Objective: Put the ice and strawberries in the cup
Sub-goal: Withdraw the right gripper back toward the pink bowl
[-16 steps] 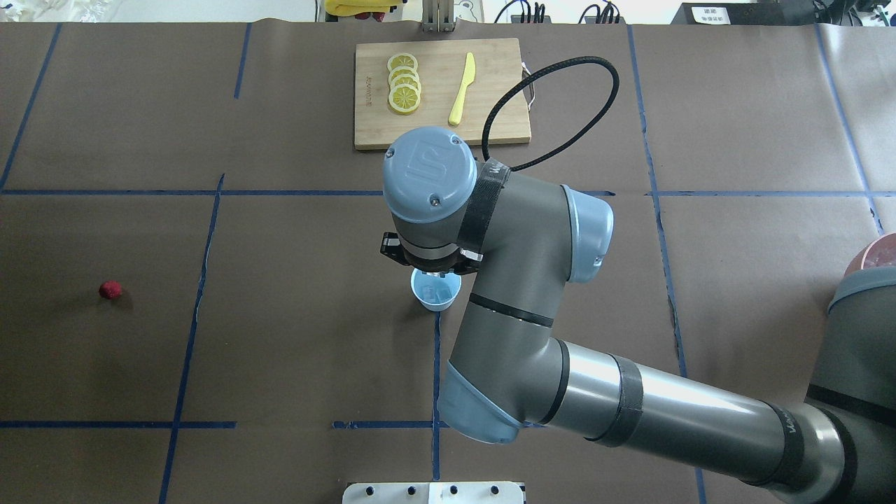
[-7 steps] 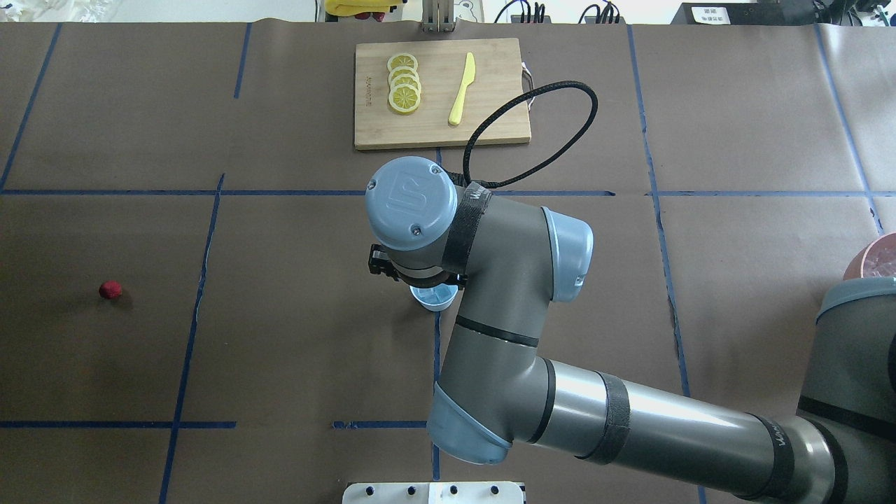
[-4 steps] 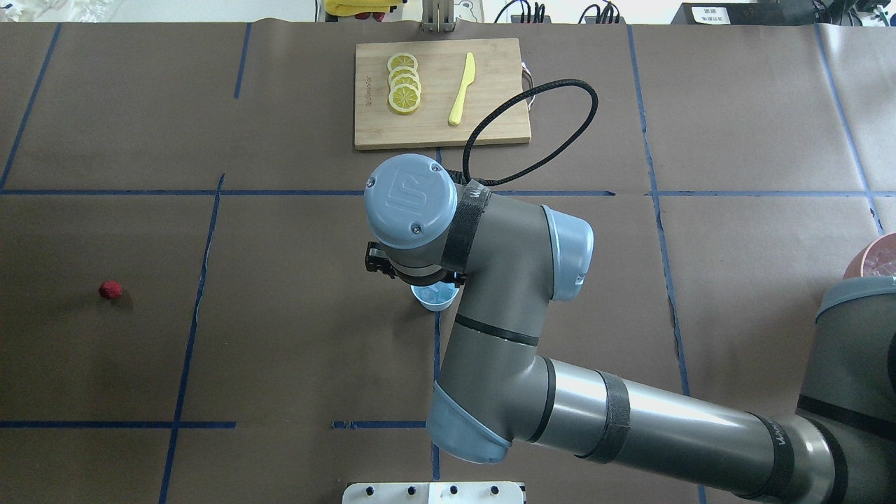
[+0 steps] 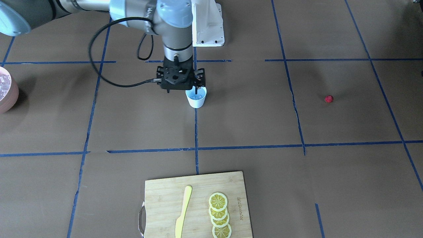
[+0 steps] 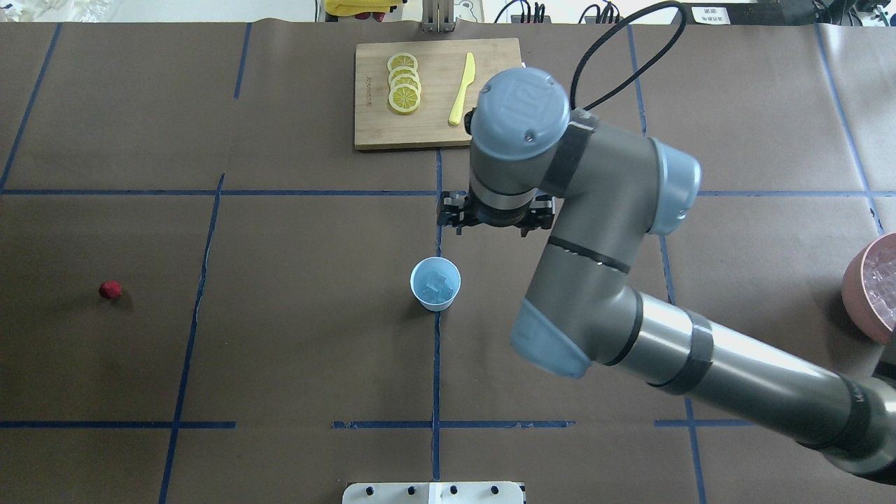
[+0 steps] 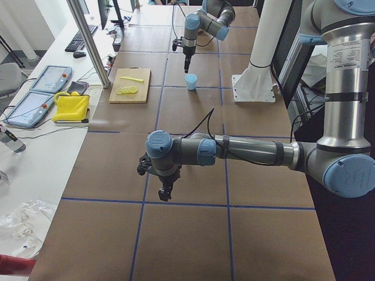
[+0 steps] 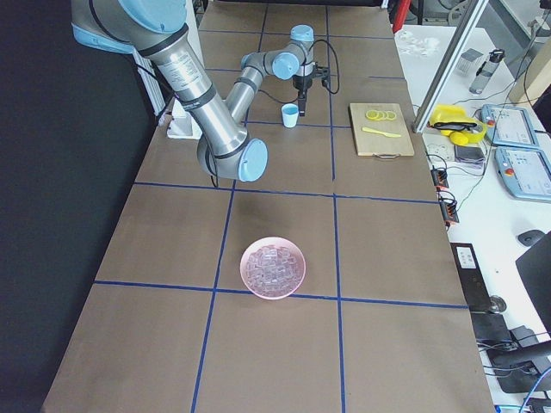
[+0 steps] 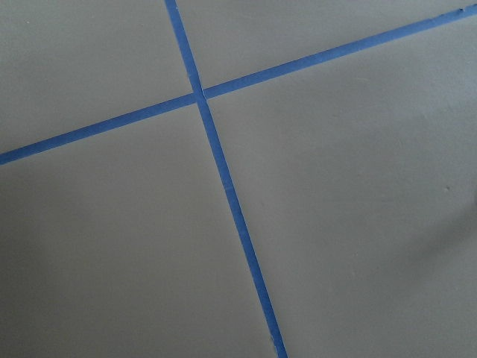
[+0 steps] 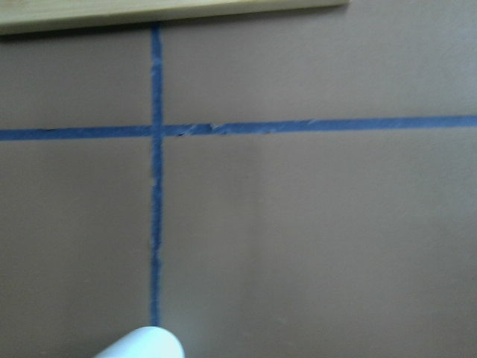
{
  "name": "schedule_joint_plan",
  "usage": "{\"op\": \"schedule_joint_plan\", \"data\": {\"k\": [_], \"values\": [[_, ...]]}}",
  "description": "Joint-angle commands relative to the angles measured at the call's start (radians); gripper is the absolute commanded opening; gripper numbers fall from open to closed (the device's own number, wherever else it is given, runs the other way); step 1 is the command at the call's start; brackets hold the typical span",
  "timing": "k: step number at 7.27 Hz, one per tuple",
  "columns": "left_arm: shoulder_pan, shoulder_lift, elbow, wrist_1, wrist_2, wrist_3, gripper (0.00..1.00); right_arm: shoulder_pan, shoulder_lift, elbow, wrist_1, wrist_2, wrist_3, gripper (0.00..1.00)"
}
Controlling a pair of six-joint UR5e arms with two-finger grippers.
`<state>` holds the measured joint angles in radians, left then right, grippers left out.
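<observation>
The pale-blue cup (image 5: 435,283) stands mid-table with several ice cubes (image 5: 436,285) inside. It also shows in the front view (image 4: 196,98) and at the bottom edge of the right wrist view (image 9: 141,345). In the front view my right gripper (image 4: 183,90) hangs at the cup's rim, prongs apart, empty. In the overhead view the right wrist (image 5: 495,210) stands beyond the cup, toward the board, and the black gripper shows below it. The strawberry (image 5: 110,289) lies alone far to the left. My left gripper (image 6: 166,193) shows only in the left side view; I cannot tell its state.
A pinkish bowl (image 5: 855,280) of ice cubes sits at the right table edge. A wooden cutting board (image 5: 490,119) at the back holds lemon slices (image 5: 404,84) and a yellow knife (image 5: 462,89). Blue tape lines cross the brown table cover.
My right arm has risen off the cup and moved back and right, toward the cutting board. The cup now shows uncovered with ice inside. The strawberry has not moved.
</observation>
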<state>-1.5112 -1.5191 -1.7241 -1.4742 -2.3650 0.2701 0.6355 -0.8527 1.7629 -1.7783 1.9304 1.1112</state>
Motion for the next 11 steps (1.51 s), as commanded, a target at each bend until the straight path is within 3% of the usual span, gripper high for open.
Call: {"op": "schedule_joint_plan", "data": {"k": [1,5,7,9,11], "values": [[0.000,-0.024,0.006,-0.014,0.001,-0.002,1.00,0.200,-0.193,0.120,-0.003,0.161,-0.320,0.99],[0.002,-0.038,0.017,-0.153,0.000,-0.003,1.00,0.584,-0.541,0.153,0.002,0.358,-1.048,0.99],[0.002,-0.039,0.017,-0.172,-0.002,-0.003,1.00,0.775,-0.699,0.144,-0.006,0.377,-1.389,0.99],[0.002,-0.044,0.020,-0.198,-0.002,-0.052,1.00,0.898,-0.840,0.130,0.000,0.377,-1.530,0.99],[0.035,-0.047,-0.029,-0.206,-0.003,-0.147,1.00,0.946,-0.873,0.089,0.002,0.374,-1.500,0.99]]}}
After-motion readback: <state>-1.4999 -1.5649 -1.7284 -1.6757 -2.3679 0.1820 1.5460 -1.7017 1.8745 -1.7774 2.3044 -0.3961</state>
